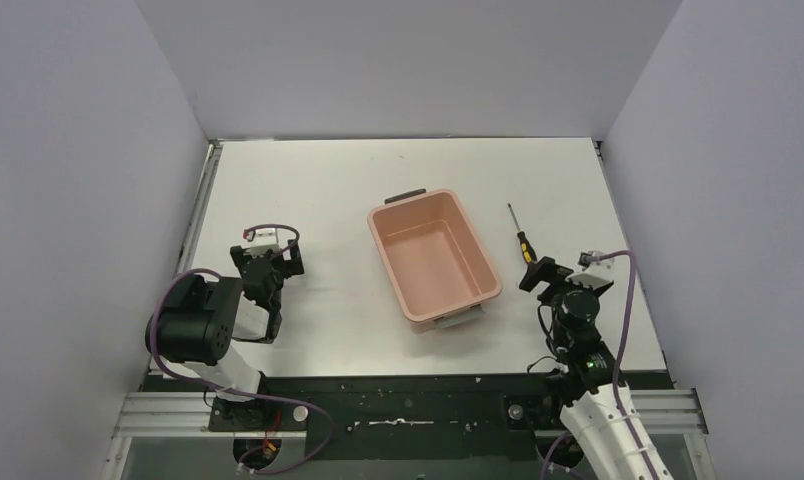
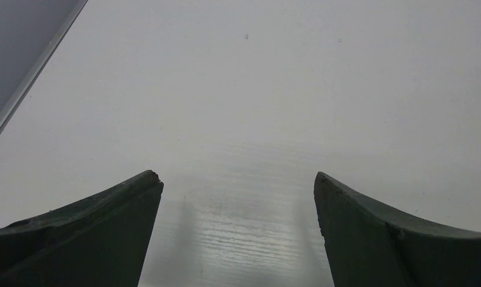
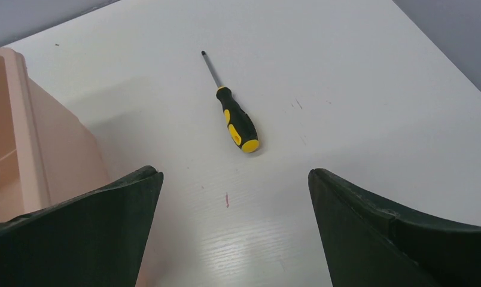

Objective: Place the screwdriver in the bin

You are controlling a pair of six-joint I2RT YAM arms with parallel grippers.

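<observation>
Right wrist view: screwdriver (image 3: 235, 122) lies on the worktop (image 3: 358, 78), 12 o'clock from your spread right gripper (image 3: 233, 174); bin (image 3: 52, 143) is empty, so all remains.

High rear overhead; low wrist views over table (image 2: 244, 89); screwdriver (image 3: 237, 122), bin (image 3: 52, 137) common to right; left's overlap unclear.

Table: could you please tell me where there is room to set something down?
Free: the far strip beyond bin and screwdriver; the stretch between left tool and bin. Tighter: between bin and screwdriver, ahead of the right tool.
</observation>
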